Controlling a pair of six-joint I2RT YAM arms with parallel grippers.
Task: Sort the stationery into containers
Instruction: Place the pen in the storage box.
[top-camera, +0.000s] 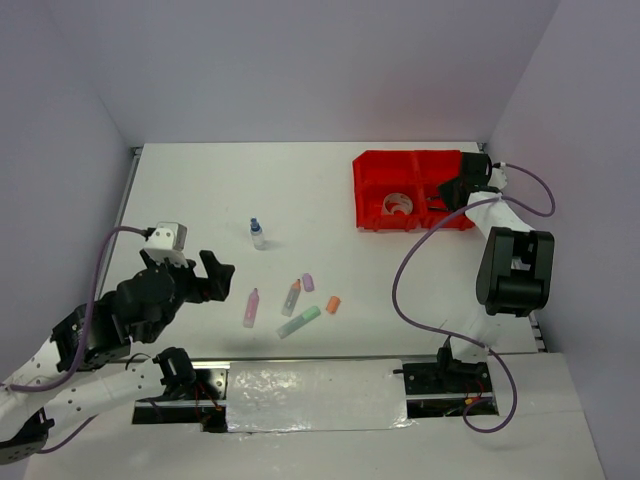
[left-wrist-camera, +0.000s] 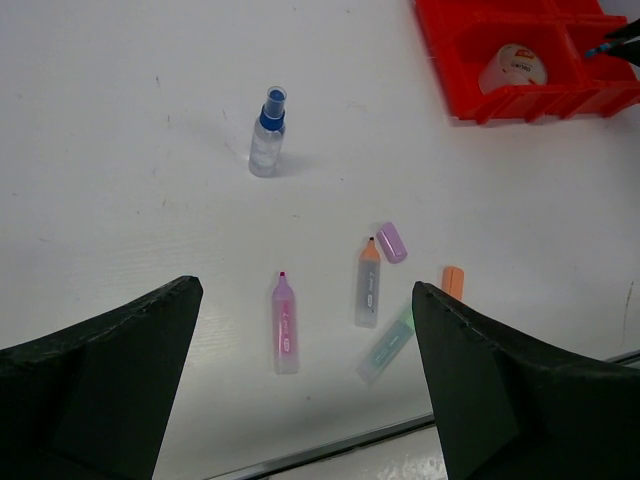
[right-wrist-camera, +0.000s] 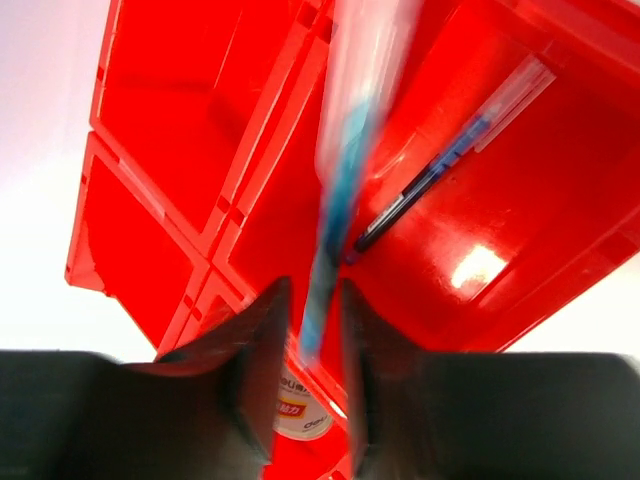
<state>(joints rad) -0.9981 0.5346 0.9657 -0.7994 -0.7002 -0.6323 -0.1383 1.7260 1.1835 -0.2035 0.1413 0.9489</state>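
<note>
A: Which step do we see?
B: Our right claw (right-wrist-camera: 312, 300) is releasing a blue pen (right-wrist-camera: 345, 150) over the red bins (right-wrist-camera: 170, 100). Our left claw (top-camera: 218, 273), spread, hangs far from the bins.

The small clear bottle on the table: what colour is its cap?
Blue; the small clear plastic bottle shows best in the left wrist view.

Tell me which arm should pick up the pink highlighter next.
Left. The left gripper is open near the pink highlighter; the right gripper is over the red bins, letting go of a blue pen.
</note>
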